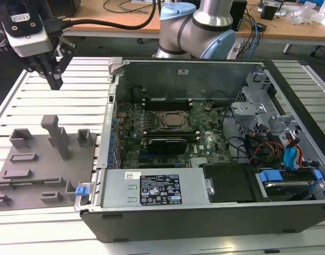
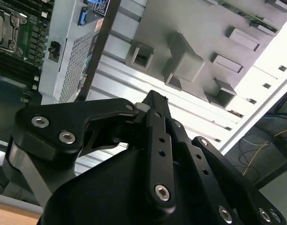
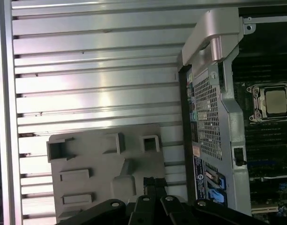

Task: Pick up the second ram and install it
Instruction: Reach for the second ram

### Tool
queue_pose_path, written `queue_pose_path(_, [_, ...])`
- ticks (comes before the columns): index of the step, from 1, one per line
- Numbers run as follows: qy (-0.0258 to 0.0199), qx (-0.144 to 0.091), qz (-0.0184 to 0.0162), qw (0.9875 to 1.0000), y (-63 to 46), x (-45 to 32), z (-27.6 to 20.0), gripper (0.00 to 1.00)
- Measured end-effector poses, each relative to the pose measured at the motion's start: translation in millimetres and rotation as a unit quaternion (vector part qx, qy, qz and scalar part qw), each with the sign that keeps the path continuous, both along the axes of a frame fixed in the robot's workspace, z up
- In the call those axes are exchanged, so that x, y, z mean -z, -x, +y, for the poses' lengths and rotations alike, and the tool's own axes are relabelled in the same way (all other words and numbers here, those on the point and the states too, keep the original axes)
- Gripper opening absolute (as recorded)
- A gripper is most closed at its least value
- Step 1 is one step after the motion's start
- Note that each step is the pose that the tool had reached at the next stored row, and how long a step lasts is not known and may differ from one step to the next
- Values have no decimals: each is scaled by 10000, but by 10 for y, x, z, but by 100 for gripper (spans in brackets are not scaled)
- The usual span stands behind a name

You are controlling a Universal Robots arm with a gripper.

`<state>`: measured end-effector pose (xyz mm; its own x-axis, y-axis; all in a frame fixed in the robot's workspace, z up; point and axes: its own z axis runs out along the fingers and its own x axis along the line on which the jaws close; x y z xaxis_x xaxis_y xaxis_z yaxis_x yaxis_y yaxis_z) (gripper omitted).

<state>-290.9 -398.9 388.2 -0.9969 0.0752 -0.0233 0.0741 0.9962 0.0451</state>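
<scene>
Tool (image 1: 54, 82) hovers over desk (image 1: 45, 103) beside grey tray (image 1: 24, 164), closed, empty. Second ram (image 2: 246, 16) looks like the green strip at the tray edge. Approach step, I reckon; grasping needs opening first.

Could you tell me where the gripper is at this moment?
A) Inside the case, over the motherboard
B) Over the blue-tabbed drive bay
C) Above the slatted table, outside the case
C: in the exterior view the gripper hangs above the slatted table, to the exterior view's left of the case and beyond the grey tray.
</scene>
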Motion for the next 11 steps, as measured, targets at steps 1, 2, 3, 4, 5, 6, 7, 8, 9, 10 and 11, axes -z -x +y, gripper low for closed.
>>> queue_pose_path(1, [0,0,-1,10000,10,1,0,11])
queue_pose_path(2, [0,0,0,10000,35,2,0,11])
queue_pose_path(3, [0,0,0,10000,66,3,0,11])
queue_pose_path(4, [0,0,0,10000,90,4,0,11])
queue_pose_path(5, [0,1,0,10000,136,5,0,11])
queue_pose_path(6, [0,0,0,10000,188,6,0,11])
queue_pose_path(7, [0,0,0,10000,223,7,0,11])
queue_pose_path(8, [0,0,0,10000,242,8,0,11])
queue_pose_path(9, [0,0,0,10000,279,10,0,11])
queue_pose_path(10, [0,0,0,10000,320,13,0,11])
queue_pose_path(11, [0,0,0,10000,341,14,0,11])
